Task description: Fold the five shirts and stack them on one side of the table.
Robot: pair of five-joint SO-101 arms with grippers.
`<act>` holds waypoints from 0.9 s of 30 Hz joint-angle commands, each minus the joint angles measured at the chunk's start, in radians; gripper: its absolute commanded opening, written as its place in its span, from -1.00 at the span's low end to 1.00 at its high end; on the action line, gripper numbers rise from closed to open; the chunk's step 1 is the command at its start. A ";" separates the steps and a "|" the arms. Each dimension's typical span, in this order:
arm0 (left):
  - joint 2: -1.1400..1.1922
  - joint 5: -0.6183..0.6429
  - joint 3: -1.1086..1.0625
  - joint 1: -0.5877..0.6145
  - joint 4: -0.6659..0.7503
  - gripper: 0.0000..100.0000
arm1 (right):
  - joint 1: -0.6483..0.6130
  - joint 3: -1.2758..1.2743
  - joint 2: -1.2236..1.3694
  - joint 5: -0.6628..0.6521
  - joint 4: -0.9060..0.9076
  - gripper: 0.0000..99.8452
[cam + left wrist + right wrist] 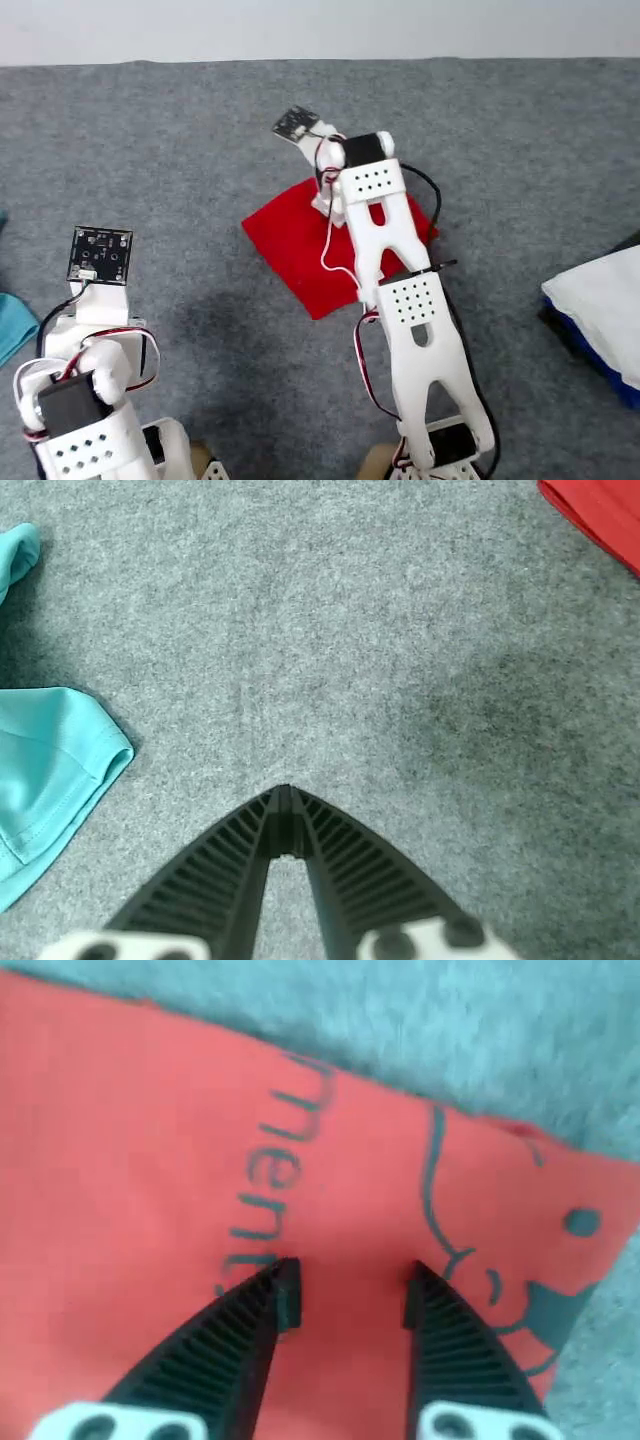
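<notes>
While left end effector (287, 798) closed, empty, right end effector (350, 1282) open over printed red shirt (130, 1130).

Red shirt (130, 1140): smooth matt cloth. Table cover (350, 630): rough felt-like fabric. Right end effector (350, 1285): ribbed matt plastic.

Grey, felt-covered table (200, 130). Near the middle, a folded red shirt (290, 250) lying flat. At the left edge, a rumpled teal shirt (10, 325). At the right edge, a pile of folded shirts (600, 300), white on top, blue beneath.
</notes>
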State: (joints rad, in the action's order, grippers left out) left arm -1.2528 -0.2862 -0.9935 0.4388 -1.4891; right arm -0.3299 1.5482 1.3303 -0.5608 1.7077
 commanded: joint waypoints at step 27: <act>-0.006 -0.009 0.008 -0.003 0.006 -0.99 | 0.101 0.074 -0.007 -0.092 -0.076 -0.68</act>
State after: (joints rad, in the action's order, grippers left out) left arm -1.2528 -0.2862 -0.9935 0.4388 -1.4891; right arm -0.2532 1.5482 1.3518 -0.6421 1.6387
